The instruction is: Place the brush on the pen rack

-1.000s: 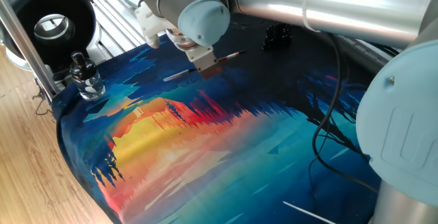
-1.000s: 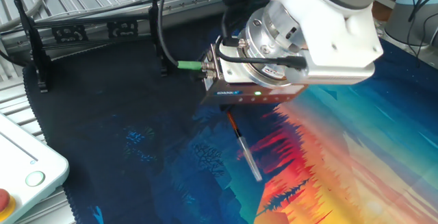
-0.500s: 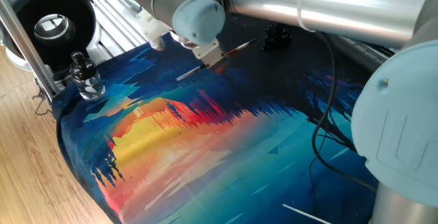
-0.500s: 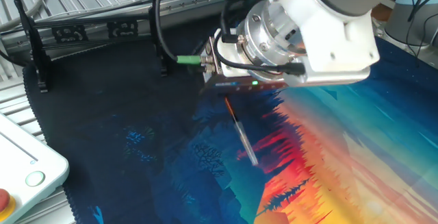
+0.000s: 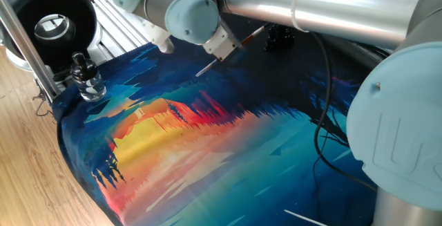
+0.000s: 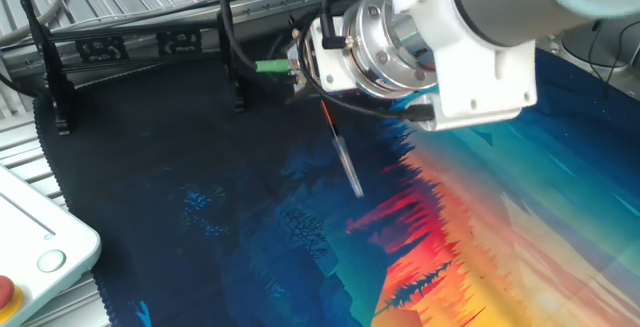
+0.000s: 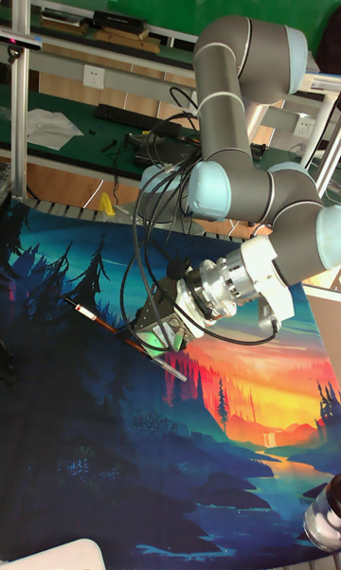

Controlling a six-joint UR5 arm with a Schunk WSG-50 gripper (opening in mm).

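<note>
My gripper (image 5: pixel 224 46) is shut on the brush (image 5: pixel 207 67), gripping it near its middle and holding it tilted above the painted mat. The pale handle end points down toward the mat and the reddish end (image 5: pixel 254 35) points up toward the pen rack (image 5: pixel 280 38), a small black stand at the back, partly behind my arm. In the other fixed view the brush (image 6: pixel 347 167) hangs below the gripper (image 6: pixel 322 102). The tall view shows the brush (image 7: pixel 83 311) sticking out on both sides of the gripper (image 7: pixel 156 335).
A clear glass bottle (image 5: pixel 86 79) with a black stopper stands at the mat's left edge, beside a black round device (image 5: pixel 48 19). A thin white rod (image 5: pixel 307 218) lies at the front right. A white button box (image 6: pixel 40 252) sits off the mat's corner.
The gripper has risen and moved back and right toward the pen rack, carrying the brush. The brush now tilts more steeply, its reddish end closer to the rack.
</note>
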